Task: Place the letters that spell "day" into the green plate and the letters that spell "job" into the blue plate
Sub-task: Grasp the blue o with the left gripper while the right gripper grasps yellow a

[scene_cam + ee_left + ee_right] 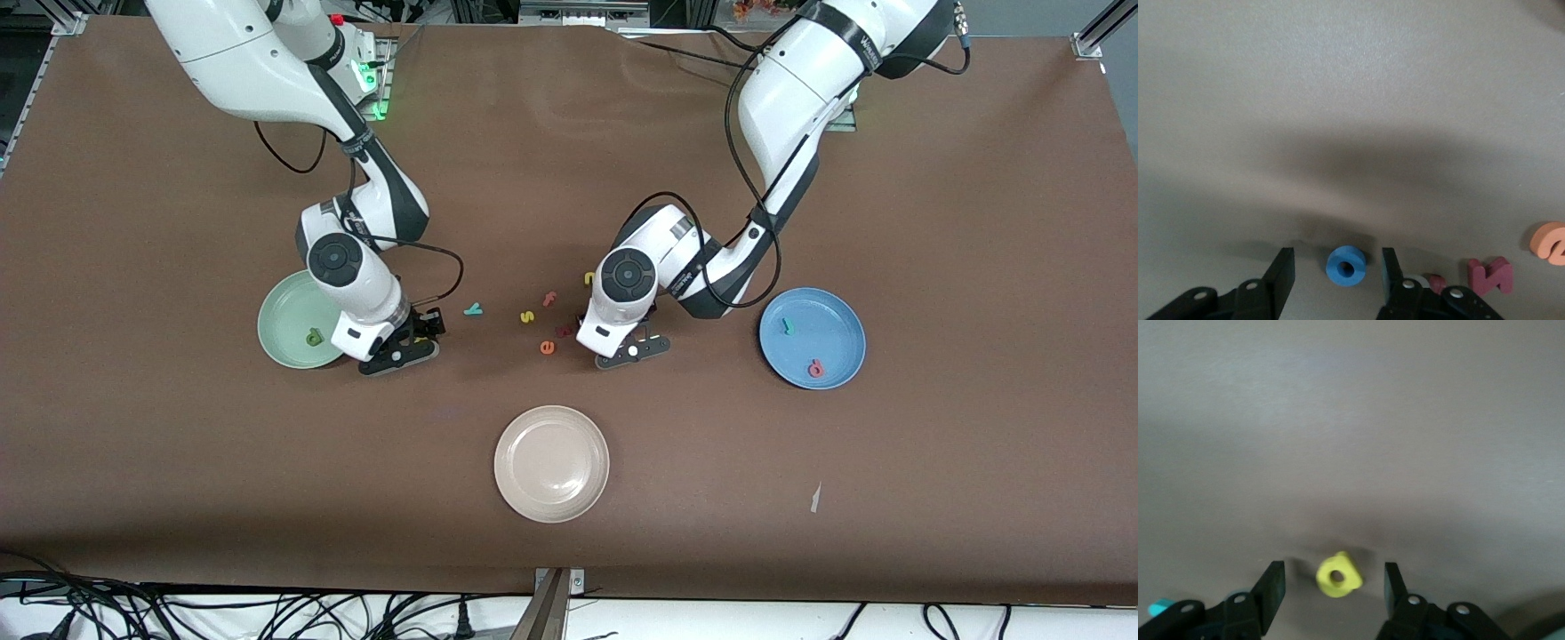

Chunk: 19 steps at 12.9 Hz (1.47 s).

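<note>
a cream-beige plate [551, 463] sits on the brown table [933, 178], nearer the front camera than the loose letters. among those lie a yellow s [527, 316], an orange e [548, 348], an orange f [550, 298] and a dark red letter [564, 331].

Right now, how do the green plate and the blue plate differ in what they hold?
The green plate holds one letter, the dark green d; the blue plate holds two, the teal j and the red-orange b. The green plate lies toward the right arm's end, the blue plate toward the left arm's. Both are round and alike in size.
</note>
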Motion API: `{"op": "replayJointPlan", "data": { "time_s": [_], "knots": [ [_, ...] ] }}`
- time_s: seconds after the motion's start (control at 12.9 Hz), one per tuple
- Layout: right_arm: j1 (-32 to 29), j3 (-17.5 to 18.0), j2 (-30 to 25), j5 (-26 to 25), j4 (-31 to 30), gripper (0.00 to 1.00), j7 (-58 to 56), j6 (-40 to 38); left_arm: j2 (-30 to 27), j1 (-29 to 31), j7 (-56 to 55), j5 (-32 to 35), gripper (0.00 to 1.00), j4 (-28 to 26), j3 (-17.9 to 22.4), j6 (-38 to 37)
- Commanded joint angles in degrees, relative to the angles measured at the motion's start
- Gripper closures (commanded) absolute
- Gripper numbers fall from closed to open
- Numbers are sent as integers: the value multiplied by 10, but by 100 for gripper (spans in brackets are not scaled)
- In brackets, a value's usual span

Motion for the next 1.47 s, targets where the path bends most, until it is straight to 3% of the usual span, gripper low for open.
{"op": "replayJointPlan", "data": {
  "time_s": [0.0, 0.23, 0.39, 0.54, 0.7, 0.93, 1.24, 1.39],
  "knots": [
    [8, -4, 4, 7, -6, 33, 9, 16, -3, -6, -10, 10, 39, -8, 0, 4],
    [8, -5, 5, 6, -7, 35, 5, 18, 0, -8, -11, 9, 41, -9, 0, 4],
    [8, -7, 5, 5, -9, 35, 2, 23, 4, -9, -8, 10, 52, -9, 0, 4],
    [8, -7, 7, 6, -18, 35, 5, 37, 4, -7, 2, 13, 74, -8, 0, 3],
    [8, -7, 8, 6, -27, 43, 4, 50, 3, -5, -8, 8, 91, -8, 0, 1],
    [8, -11, 7, 3, -34, 50, 2, 52, -16, 9, -2, 10, 96, 2, 1, -39],
    [8, -19, 3, 1, -41, 69, -12, 53, -72, 43, 26, 18, 95, 3, 6, -132],
    [8, -22, -2, 0, -41, 74, -13, 50, -82, 64, 79, 63, 95, 1, 9, -200]
  ]
}}
